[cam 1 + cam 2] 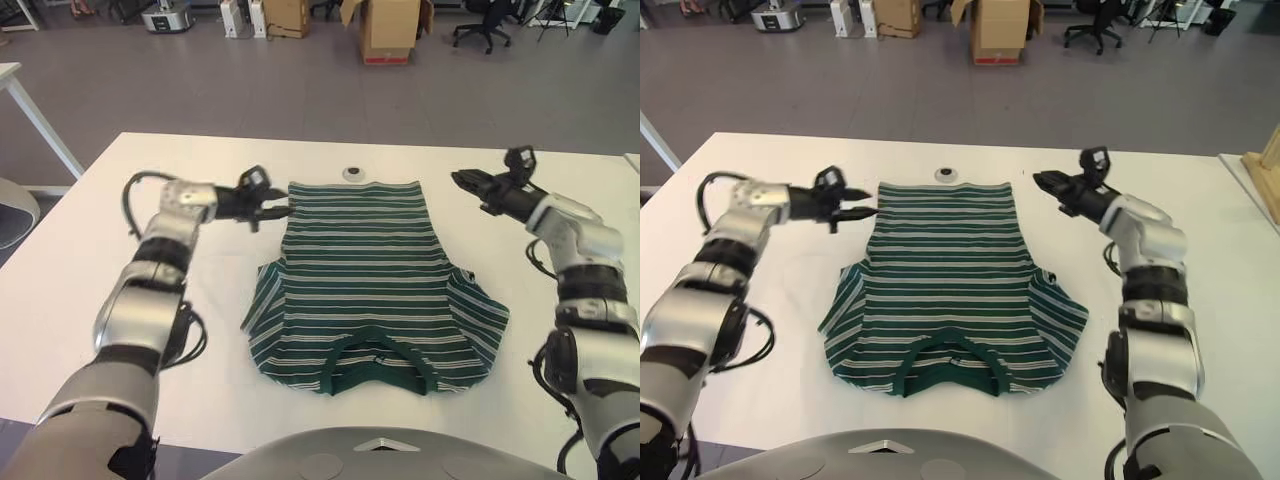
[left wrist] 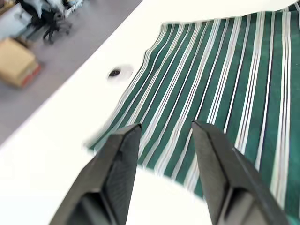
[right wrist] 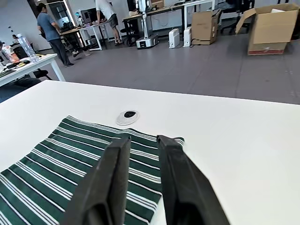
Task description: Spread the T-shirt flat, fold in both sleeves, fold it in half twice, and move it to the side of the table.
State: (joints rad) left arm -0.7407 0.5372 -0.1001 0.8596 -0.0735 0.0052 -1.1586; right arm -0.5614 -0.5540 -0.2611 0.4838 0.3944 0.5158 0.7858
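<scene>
Ok so the T-shirt (image 1: 365,290) is lying spread out in the middle of the desk (image 1: 430,165). The collar (image 1: 380,362) is pointing at the desk's near edge and the hem (image 1: 352,188) is running along close to the far edge, right by a small round cap (image 1: 354,174) set into the top. I'm calling the spreading step pretty much done. The body is lying smooth, though the cloth around the right sleeve (image 1: 480,305) is bunching a little. Both sleeves are sticking out to the sides, the left sleeve (image 1: 262,300) included, so I'm guessing no sleeve folds have happened yet. That's leaving both sleeve folds, the two halvings and the slide over to the side of the desk, so most of the job.

The left gripper (image 1: 283,211) is hovering right at the far-left corner of the hem. Its fingers (image 2: 123,154) are standing clearly apart with striped cloth showing in the gap below them. It isn't pinching anything, and I can't tell if the tips are brushing the fabric. The right gripper (image 1: 462,181) is hanging over bare desk off the hem's far-right corner, apart from the shirt. Its fingers (image 3: 115,164) are sitting close with just a slim gap, and nothing is in between.
</scene>
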